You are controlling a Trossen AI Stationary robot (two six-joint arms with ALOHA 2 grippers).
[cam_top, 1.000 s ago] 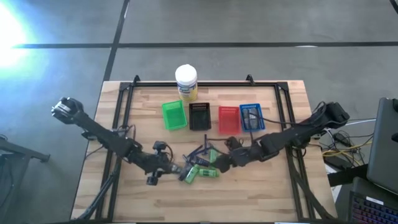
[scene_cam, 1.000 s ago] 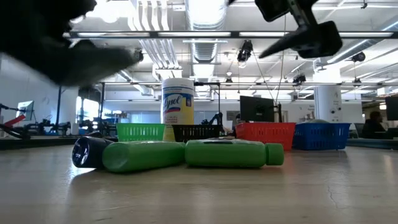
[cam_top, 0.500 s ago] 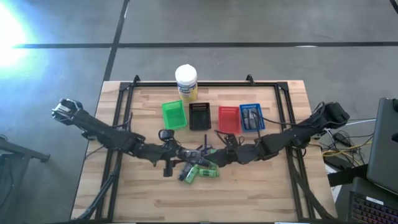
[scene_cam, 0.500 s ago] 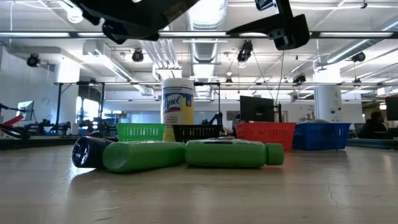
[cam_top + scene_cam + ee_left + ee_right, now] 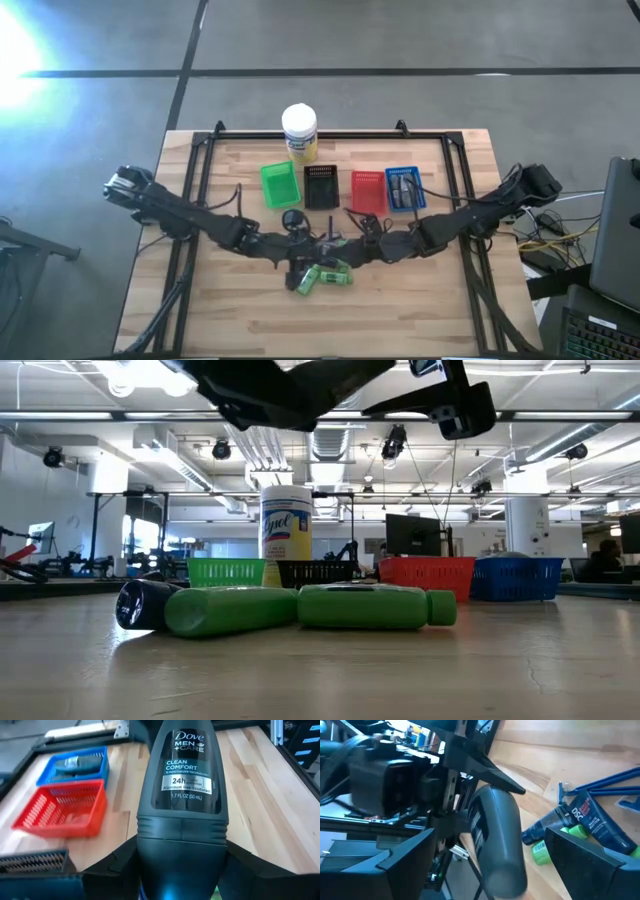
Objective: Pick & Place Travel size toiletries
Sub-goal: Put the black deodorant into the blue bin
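Observation:
A dark grey oval deodorant tube (image 5: 182,795) hangs over the table's middle, and my left gripper (image 5: 303,250) is shut on it. My right gripper (image 5: 347,244) faces it from the table's right side. It is open, and its fingers (image 5: 385,865) stand apart from the tube (image 5: 500,840) on either side. Below them, two green packs (image 5: 322,277) lie on their sides on the wood. A dark tube (image 5: 595,822) and slim blue sticks (image 5: 600,782) lie next to them. In the low view both grippers hang near the top, the left (image 5: 290,390) and the right (image 5: 450,400). My left gripper pinches the deodorant tube between its two fingers at the broad end below the ribbed seam (image 5: 147,852). The fingers come from the table's left, slanting slightly down, and lie along the tube. The tube sticks out beyond the fingertips, lifted clear of the table.
Green (image 5: 281,184), black (image 5: 321,186), red (image 5: 367,190) and blue (image 5: 404,187) slotted baskets stand in a row toward the far side. The blue one holds a dark item. A white-lidded yellow jar (image 5: 300,133) stands behind them. Bare wood lies toward the near edge.
My left gripper has carried the deodorant tube up and toward the table's right, from left of the green packs to a spot above them, tipping closer to level. My right gripper has moved a little up and toward the table's left and tipped its fingers up a little.

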